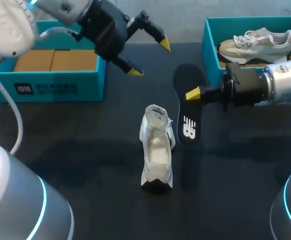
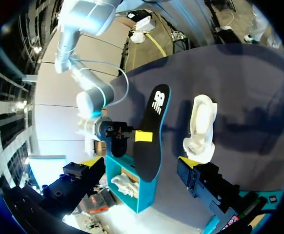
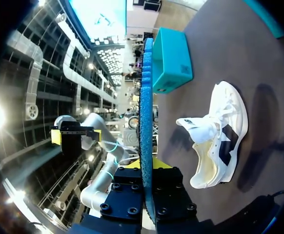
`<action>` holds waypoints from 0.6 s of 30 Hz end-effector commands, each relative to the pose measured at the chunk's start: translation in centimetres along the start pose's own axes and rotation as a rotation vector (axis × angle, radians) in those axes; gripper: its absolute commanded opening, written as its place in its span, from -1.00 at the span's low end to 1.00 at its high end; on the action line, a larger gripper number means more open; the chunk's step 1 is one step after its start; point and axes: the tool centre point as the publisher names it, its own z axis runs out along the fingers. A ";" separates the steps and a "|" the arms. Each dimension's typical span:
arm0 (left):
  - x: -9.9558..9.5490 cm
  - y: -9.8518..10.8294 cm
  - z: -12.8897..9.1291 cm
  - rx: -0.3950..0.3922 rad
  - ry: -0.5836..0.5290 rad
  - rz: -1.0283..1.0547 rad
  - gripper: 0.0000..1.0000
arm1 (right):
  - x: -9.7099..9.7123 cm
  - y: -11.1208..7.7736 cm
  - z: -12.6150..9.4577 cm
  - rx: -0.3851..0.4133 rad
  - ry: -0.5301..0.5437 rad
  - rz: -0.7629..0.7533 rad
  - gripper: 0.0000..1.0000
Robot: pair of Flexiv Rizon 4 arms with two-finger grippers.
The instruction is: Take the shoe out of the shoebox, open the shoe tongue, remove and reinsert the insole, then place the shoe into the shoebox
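A white shoe [image 1: 156,150] stands in the middle of the black table with its tongue pulled open; it also shows as the shoe [image 2: 201,127] and the shoe [image 3: 218,141]. My right gripper [image 1: 193,94] is shut on the black insole [image 1: 187,110], holding it above the table just right of the shoe. In the right wrist view the insole [image 3: 146,107] runs edge-on between the gripper's [image 3: 147,168] fingers. My left gripper [image 1: 148,58] hangs open and empty above the table's far side, behind the shoe. From the left wrist view its gripper [image 2: 139,163] looks toward the insole [image 2: 154,131].
A teal shoebox [image 1: 50,80] with a brown base stands at the far left. A second teal shoebox [image 1: 211,47] at the far right holds a beige and white shoe [image 1: 258,44]. My right arm [image 1: 275,87] lies in front of that box.
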 end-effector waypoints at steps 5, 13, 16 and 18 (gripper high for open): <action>1.7 -0.8 0.4 0.047 -0.209 0.096 1.00 | 0.4 0.3 -0.2 0.000 -0.006 -0.004 -1.00; 2.4 -1.4 0.2 0.024 -0.292 0.143 1.00 | 0.9 1.0 -0.6 0.001 -0.009 -0.009 -1.00; 2.8 -1.5 0.2 0.006 -0.331 0.152 1.00 | 1.2 1.2 -0.6 -0.001 -0.004 -0.013 -1.00; 2.9 -1.6 0.3 -0.006 -0.362 0.157 1.00 | 1.4 1.3 -0.6 0.001 -0.003 -0.013 -1.00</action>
